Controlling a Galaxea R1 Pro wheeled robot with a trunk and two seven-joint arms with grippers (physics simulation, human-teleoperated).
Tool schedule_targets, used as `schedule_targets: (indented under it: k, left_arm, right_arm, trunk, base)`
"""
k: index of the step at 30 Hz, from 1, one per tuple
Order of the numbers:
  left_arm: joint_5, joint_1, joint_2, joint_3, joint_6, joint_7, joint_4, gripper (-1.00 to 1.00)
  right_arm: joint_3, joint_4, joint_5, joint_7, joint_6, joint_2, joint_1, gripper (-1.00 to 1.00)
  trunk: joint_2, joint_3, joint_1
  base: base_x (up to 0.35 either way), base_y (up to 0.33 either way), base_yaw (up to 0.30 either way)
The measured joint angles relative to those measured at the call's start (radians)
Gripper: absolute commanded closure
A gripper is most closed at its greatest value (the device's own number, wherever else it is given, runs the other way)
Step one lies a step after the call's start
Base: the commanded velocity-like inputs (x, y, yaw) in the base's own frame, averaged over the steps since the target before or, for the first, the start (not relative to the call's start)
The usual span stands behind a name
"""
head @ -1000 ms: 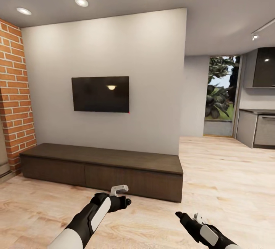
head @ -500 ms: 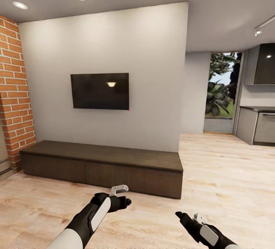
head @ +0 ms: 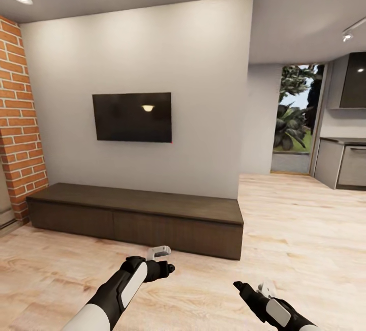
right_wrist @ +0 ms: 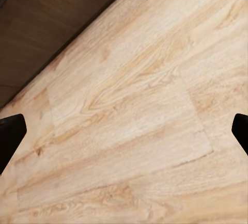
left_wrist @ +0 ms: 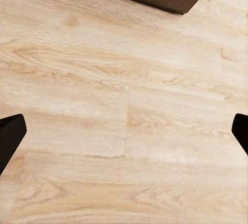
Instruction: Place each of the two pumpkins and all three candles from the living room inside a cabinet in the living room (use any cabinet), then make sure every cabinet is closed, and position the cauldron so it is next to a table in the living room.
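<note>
While your left gripper [head: 170, 260] and right gripper [head: 244, 286] hang spread and empty, the cabinet [head: 137, 216] stands ahead, drawers flush; you've yet to fetch pumpkins, candles, cauldron.

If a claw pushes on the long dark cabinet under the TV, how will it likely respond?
The cabinet probably will not slide or tip: it is long, low and sits flat on the wood floor against the wall. Its fronts look flat and handle-less, so a claw likely finds little to hook. Both the left claw and right claw are open and empty.
</note>
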Motion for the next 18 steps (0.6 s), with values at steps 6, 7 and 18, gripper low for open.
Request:
schedule_targets:
  k: [6,7,18]
  left_arm:
    - [0.000,0.000,0.000,0.000,0.000,0.000,0.000,-1.00]
    - [0.000,0.000,0.000,0.000,0.000,0.000,0.000,-1.00]
    - [0.001,0.000,0.000,0.001,0.000,0.000,0.000,-1.00]
  right_arm:
    - [0.000,0.000,0.000,0.001,0.000,0.000,0.000,-1.00]
    - [0.000,0.000,0.000,0.000,0.000,0.000,0.000,-1.00]
    - [0.000,0.000,0.000,0.000,-0.001,0.000,0.000,-1.00]
  trunk:
    - [0.000,-0.010,0.000]
    - [0.000,-0.012,0.000]
    - [0.000,-0.030,0.000]
  base:
    - [0.000,0.000,0.000]
    - [0.000,0.000,0.000]
    - [0.000,0.000,0.000]
